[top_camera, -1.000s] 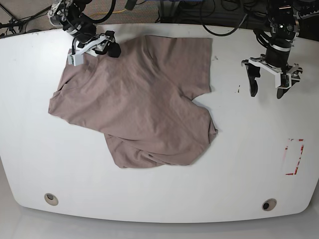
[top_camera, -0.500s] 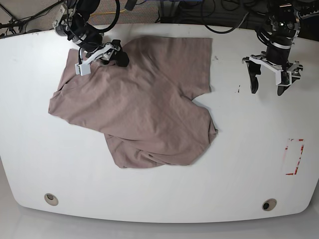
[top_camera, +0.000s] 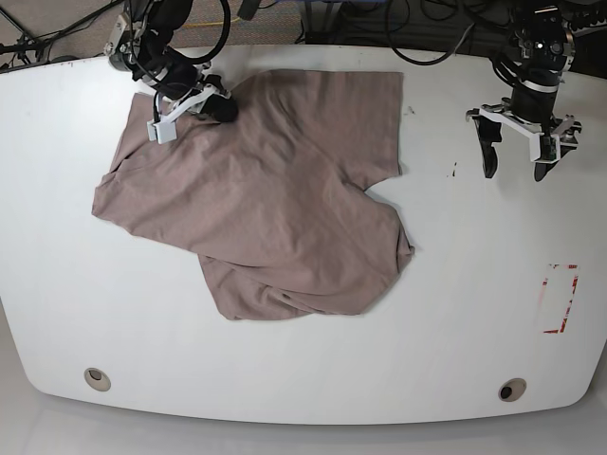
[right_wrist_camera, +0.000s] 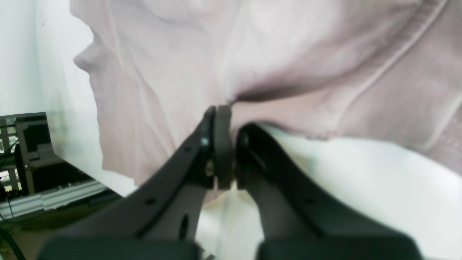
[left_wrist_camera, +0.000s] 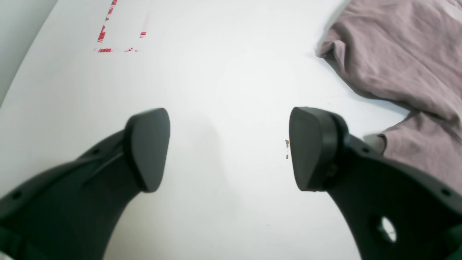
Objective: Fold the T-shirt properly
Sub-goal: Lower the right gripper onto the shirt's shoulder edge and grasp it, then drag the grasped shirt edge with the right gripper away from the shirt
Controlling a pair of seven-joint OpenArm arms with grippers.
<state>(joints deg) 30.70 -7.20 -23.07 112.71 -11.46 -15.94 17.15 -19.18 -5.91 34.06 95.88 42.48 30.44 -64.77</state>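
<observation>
The mauve-brown T-shirt (top_camera: 275, 199) lies crumpled and partly spread on the white table (top_camera: 455, 284), left of the middle. My right gripper (top_camera: 220, 107) is at the shirt's back edge, left of its middle, by the collar, and is shut on the T-shirt. In the right wrist view the black fingers (right_wrist_camera: 220, 144) pinch a fold of the T-shirt (right_wrist_camera: 288, 54) with the gripper (right_wrist_camera: 225, 112) closed tight. My left gripper (top_camera: 515, 169) hovers over bare table at the far right, open and empty. The left wrist view shows that gripper (left_wrist_camera: 229, 148) wide apart, with the T-shirt (left_wrist_camera: 397, 54) off to its right.
A red-marked rectangle (top_camera: 560, 299) is on the table near the right edge, also seen as a red-marked rectangle (left_wrist_camera: 119, 39) in the left wrist view. Two round holes (top_camera: 97, 379) (top_camera: 512, 390) sit near the front edge. Cables and stands (top_camera: 379, 19) crowd the back.
My right gripper has shut on the shirt's back edge after standing open over it. The left gripper has drifted slightly toward the back, still open.
</observation>
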